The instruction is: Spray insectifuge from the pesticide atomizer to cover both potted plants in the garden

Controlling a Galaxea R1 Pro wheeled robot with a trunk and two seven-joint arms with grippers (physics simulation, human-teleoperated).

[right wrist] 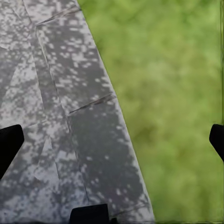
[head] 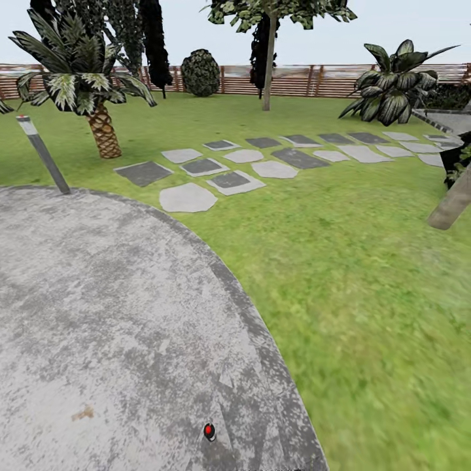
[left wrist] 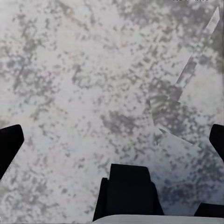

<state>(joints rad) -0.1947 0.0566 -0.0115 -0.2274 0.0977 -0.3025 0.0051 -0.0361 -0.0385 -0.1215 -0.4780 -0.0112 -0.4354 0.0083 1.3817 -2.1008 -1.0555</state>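
Underfoot, the patio (head: pixel 98 314) spans the head view from 6 to 9 o'clock, with lawn (head: pixel 366 294) toward 3 and stepping stones (head: pixel 275 160) toward 12. Left tool (left wrist: pixel 112 140) hangs over mottled paving, fingers (left wrist: pixel 9 144) spread wide, empty. Right tool (right wrist: pixel 112 140), likewise parted and empty, straddles the patio's edge. Atomizer is on the patio near 6 o'clock; potted plants are not located, and their bearing and nearer arm cannot be judged.

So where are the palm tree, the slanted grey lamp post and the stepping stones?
palm tree (head: pixel 103 131), head view, on its woven brown trunk.
lamp post (head: pixel 44 156), head view, midway along its grey shaft.
stepping stones (head: pixel 188 197), head view, on the nearest pale slab.
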